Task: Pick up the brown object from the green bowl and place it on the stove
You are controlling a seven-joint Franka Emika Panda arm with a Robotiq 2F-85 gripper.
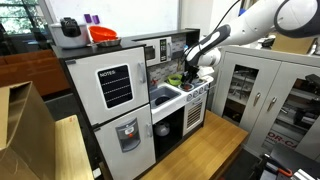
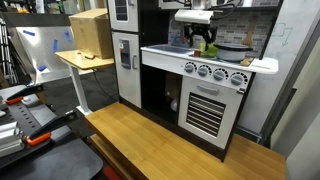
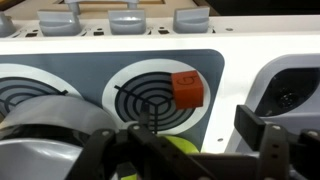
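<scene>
A cluttered workshop holds a wooden bench [image 2: 150, 140] carrying a white toy kitchen. Its stove [image 2: 205, 105] has a pale cooktop, front knobs [image 3: 130, 20] and a white oven door. The robot's claw [image 2: 203, 40] hovers low over the cooktop, jaws spread wide and empty. A green bowl [image 3: 185, 147] sits directly beneath the claw. The small brown block [image 3: 187, 88] rests on a burner [image 3: 150, 105] just beyond the fingertips, toward the knobs. The placing looks done, and the next move calls only for lifting straight clear.
</scene>
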